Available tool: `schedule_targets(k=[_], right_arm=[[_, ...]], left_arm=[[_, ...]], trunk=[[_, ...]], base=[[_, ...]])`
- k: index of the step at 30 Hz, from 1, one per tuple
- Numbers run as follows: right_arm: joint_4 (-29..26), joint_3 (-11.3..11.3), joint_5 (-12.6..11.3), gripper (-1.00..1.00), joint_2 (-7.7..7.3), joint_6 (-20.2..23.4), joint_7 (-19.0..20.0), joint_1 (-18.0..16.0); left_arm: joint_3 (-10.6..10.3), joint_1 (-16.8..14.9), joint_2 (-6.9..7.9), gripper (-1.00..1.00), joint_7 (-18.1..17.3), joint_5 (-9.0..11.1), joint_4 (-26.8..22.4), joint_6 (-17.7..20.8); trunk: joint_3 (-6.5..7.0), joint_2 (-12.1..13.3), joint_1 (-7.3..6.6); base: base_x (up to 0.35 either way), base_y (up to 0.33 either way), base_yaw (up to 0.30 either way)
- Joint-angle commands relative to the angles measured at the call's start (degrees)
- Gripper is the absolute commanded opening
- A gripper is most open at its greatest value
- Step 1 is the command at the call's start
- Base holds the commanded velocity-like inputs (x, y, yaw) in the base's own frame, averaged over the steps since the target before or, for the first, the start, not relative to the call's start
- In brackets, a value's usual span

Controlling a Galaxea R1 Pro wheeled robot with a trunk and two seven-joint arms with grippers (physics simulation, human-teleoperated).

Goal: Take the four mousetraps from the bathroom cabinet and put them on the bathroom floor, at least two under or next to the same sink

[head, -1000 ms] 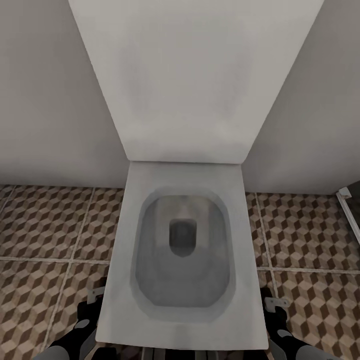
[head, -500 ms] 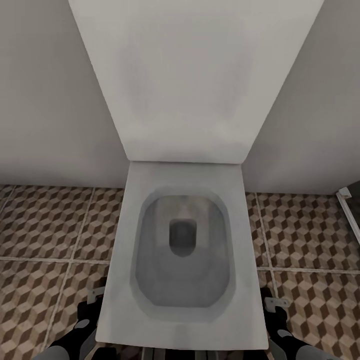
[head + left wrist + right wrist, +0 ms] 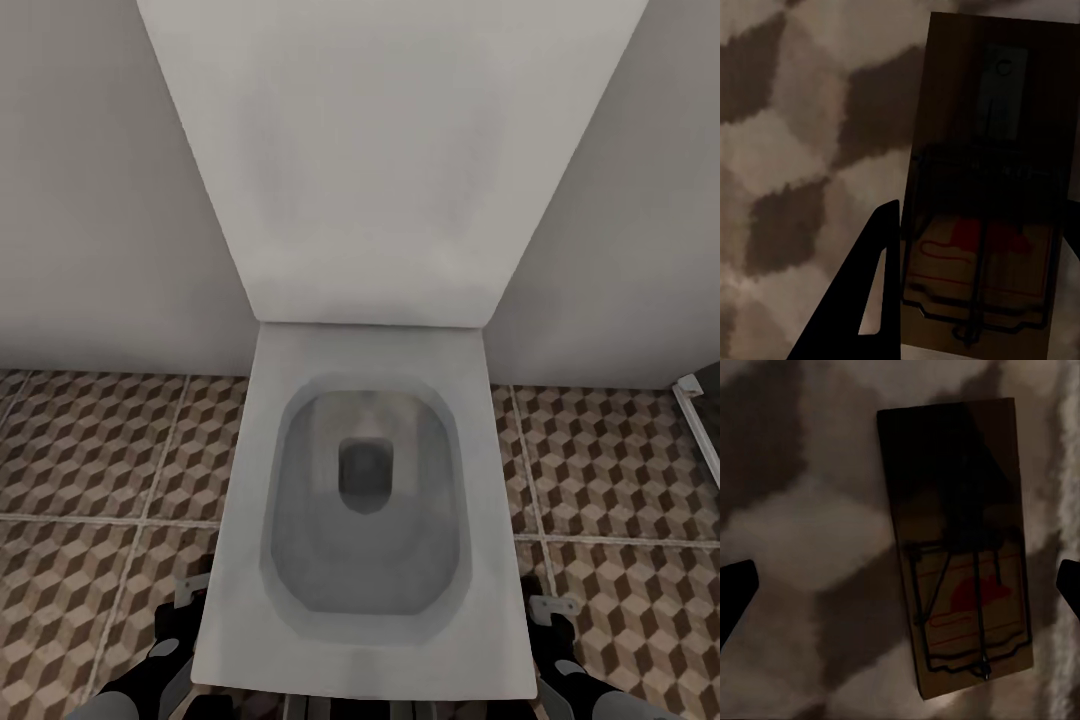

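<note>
**Desk:** What's on your head camera?

**Me:** I'm looking straight down on a white square-edged ceramic toilet [image 3: 365, 520] with its lid up against the pale wall [image 3: 90, 200]. Brown-and-beige cube-patterned floor tiles [image 3: 90, 450] lie on both sides of it. My two arms sit low at either side of the bowl, the left gripper [image 3: 190, 600] and the right gripper [image 3: 548, 603] both close above the tiles.

**Desk:** Where are the traps?

**Me:** Through the left wrist camera I see a small flat brown wooden mousetrap with a dark wire bar and red print [image 3: 982, 195], close against one dark finger [image 3: 866, 300]; only an edge of the other finger shows, so I cannot tell whether I'm gripping it.

**Desk:** And the right?

**Me:** A second brown wooden mousetrap of the same kind [image 3: 956, 547] lies flat on the tiles. My right fingers [image 3: 735, 592] stand wide apart, both clear of it, holding nothing.
</note>
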Motion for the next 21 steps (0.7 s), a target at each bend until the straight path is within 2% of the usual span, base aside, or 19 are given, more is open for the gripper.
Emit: schedule_targets(k=[1,21], right_arm=[[0.17,-0.37,0.59,1.0,-0.01,-0.26,-0.3,-0.06],[0.17,-0.37,0.34,1.0,-0.01,-0.26,-0.3,-0.06]], left_arm=[[-0.85,0.03,0.02,-1.0,0.55,0.93,0.23,0.22],[-0.85,0.03,0.02,-1.0,0.55,0.92,0.24,0.22]], trunk=[[-0.04,-0.01,0.0],[-0.04,-0.01,0.0]], base=[[0.0,0.0,0.0],[0.0,0.0,0.0]])
